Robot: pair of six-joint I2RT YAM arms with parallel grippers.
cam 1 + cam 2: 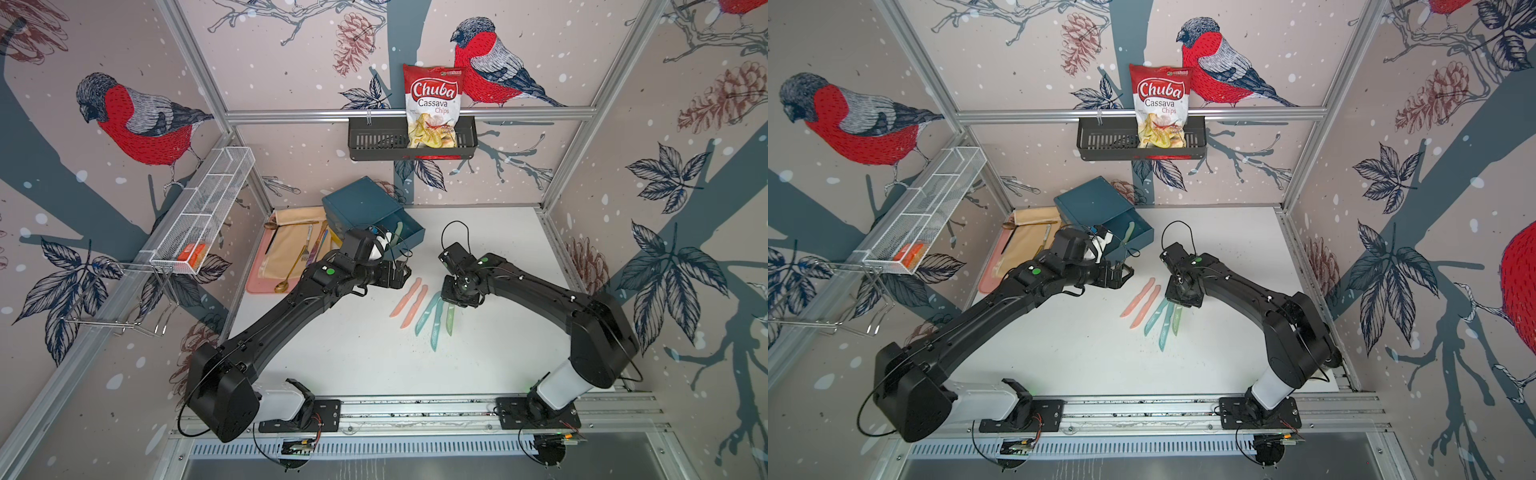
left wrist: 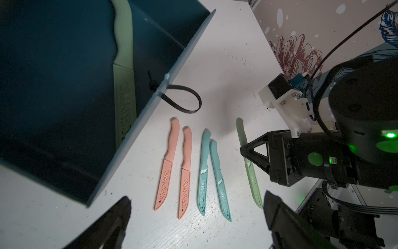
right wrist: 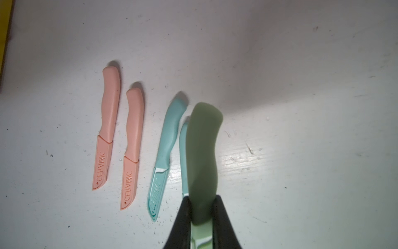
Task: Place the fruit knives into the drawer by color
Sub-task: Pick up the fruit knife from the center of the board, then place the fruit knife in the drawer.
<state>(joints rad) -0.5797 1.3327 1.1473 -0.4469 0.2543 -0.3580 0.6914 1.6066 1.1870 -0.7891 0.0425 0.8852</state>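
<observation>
The right claw (image 3: 202,199) pinches a green knife (image 3: 202,151) low on its handle. The raised handle hides part of one teal knife in the right wrist view.

In both top views the teal knives (image 1: 428,316) lie side by side at the claw's 8 o'clock. The pink knives (image 1: 411,301) lie parallel at 9 o'clock, flat on the table (image 3: 301,129).

At 10 o'clock the left claw (image 1: 402,274) hangs wide and holds nothing, between the pink knives and the drawer (image 1: 413,243). The drawer, at 11 o'clock, stands pulled out of its teal chest (image 1: 357,203), with a second green knife (image 1: 398,230) inside.

Farther out toward 9 o'clock a pink tray (image 1: 259,287) carries metal cutlery (image 1: 306,249), partly under the left arm (image 1: 270,324). At 12 o'clock a black basket (image 1: 374,141) on the back wall holds a chips bag (image 1: 432,95).

The table is white, scuffed and speckled. Bullfinch wallpaper (image 1: 137,120) covers the walls.
</observation>
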